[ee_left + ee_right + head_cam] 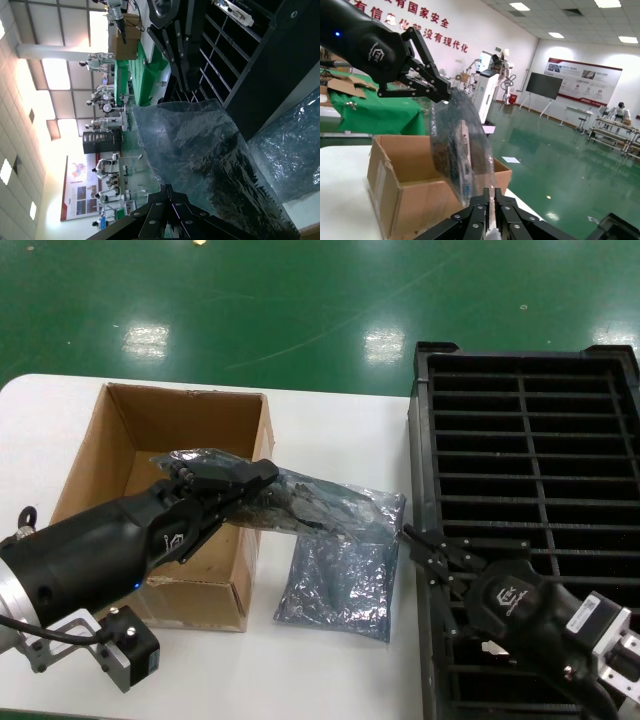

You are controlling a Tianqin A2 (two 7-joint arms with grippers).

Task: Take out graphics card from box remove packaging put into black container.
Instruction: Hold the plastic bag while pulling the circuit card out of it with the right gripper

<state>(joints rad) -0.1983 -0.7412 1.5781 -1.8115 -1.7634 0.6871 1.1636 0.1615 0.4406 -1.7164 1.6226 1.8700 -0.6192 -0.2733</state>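
My left gripper [262,474] is shut on one end of the packaging [320,506], a crinkly grey bag held in the air just off the right wall of the box [130,430]. The graphics card [463,159] shows dark inside the bag, still wrapped. The bag stretches across to my right gripper [407,533], whose jaws are open near its other edge, beside the left rim of the black container [530,420]. In the left wrist view the gripper [169,188] pinches the packaging [200,150]. The right wrist view has the right gripper [490,192] at the bag's lower tip.
A second grey bag [338,580] lies flat on the white table [330,670] between the box and the container. A silver bracket with ports [234,10] shows in one slot of the container [270,65]. Green floor lies beyond the table's far edge.
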